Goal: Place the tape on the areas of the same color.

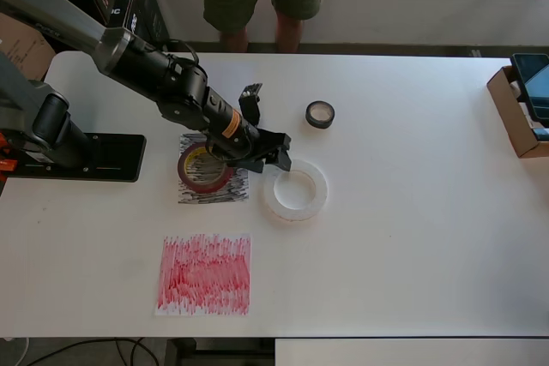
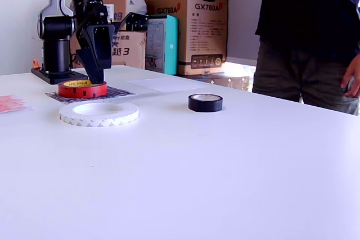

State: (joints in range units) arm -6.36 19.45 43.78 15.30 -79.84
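red roll sits on the wrong sheet

from the exterior view, nearest the camera lies the white ring [image 2: 99, 113], flat on bare table [image 2: 225, 184] with no sheet under it. the red sheet [image 2: 11, 103] is cut off at that view's left edge. behind the ring, the red roll [image 2: 82, 89] rests on the black sheet [image 2: 90, 95], a colour mismatch. the claw [image 2: 94, 63] hangs right over the roll's far rim, tips pointing down; its jaws are spread, not pinching the rim. further back the black roll [image 2: 205, 102] stands alone, and the white sheet [image 2: 169, 84] lies beyond, barely distinguishable from the tabletop.

likely risks: a thin rim grip could let the roll tilt and slip, or the roll could drag the loose black sheet along. the white sheet is practically invisible from overhead, so aiming for it may be hard.
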